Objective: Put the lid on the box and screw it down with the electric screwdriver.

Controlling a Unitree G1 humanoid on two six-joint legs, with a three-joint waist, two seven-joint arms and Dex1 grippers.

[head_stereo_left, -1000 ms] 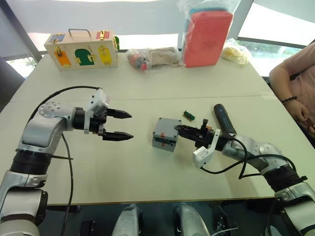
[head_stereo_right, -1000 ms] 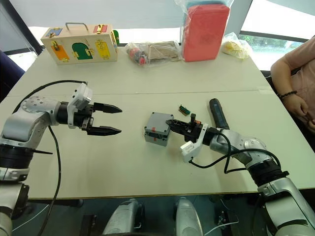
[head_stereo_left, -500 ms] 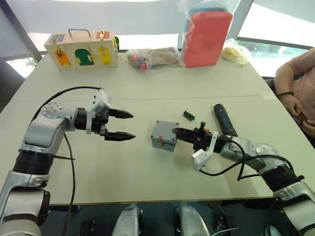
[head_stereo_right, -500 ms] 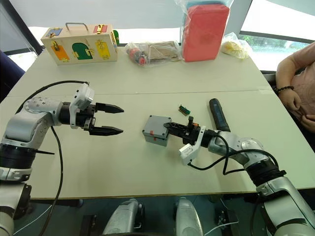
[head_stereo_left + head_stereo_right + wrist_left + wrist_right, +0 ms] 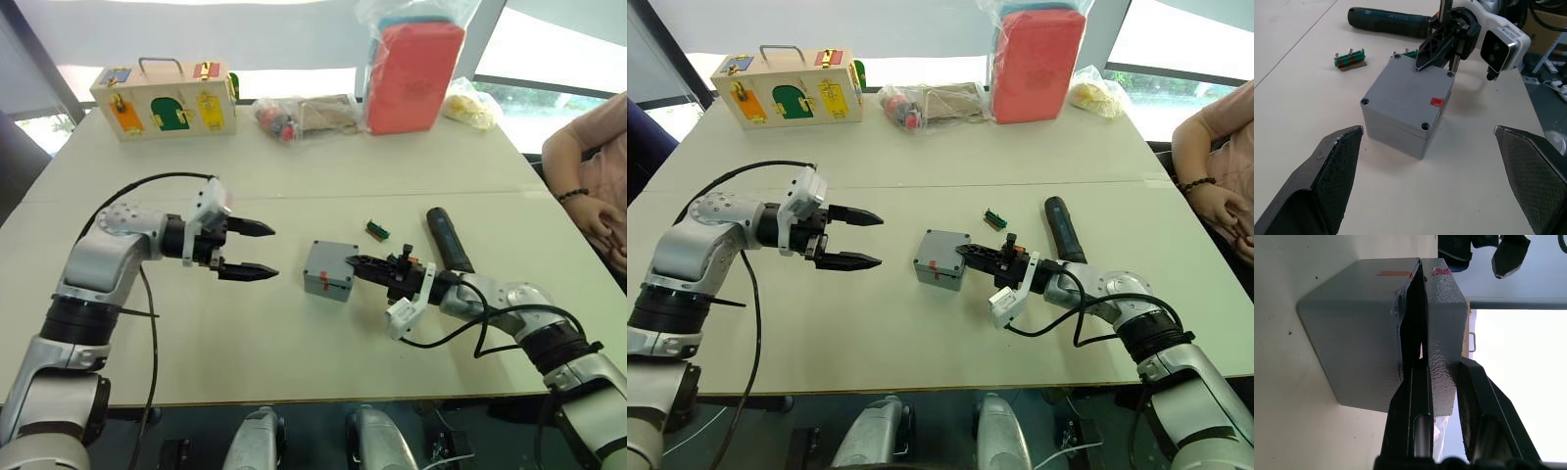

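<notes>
The grey box [image 5: 325, 279] stands mid-table with the lid [image 5: 1409, 89] lying on top of it, two red marks on its side. My right gripper [image 5: 355, 262] is shut on the lid's right edge. In the right wrist view one finger [image 5: 1413, 401] sits in the gap between lid [image 5: 1444, 318] and box [image 5: 1356, 333], and the other lies against the lid's outer face. My left gripper [image 5: 275, 251] hovers open a short way left of the box, pointing at it. The black electric screwdriver [image 5: 446, 238] lies on the table behind my right arm.
A small green terminal block [image 5: 376, 229] lies just behind the box. At the far edge stand a wooden latch box [image 5: 165, 98], plastic bags [image 5: 304, 116] and a red pack [image 5: 411, 73]. A person's arm [image 5: 588, 186] rests at the right edge.
My left gripper has moved a little to the right, closer to the box. The right gripper keeps its hold on the lid, and the box has barely shifted.
</notes>
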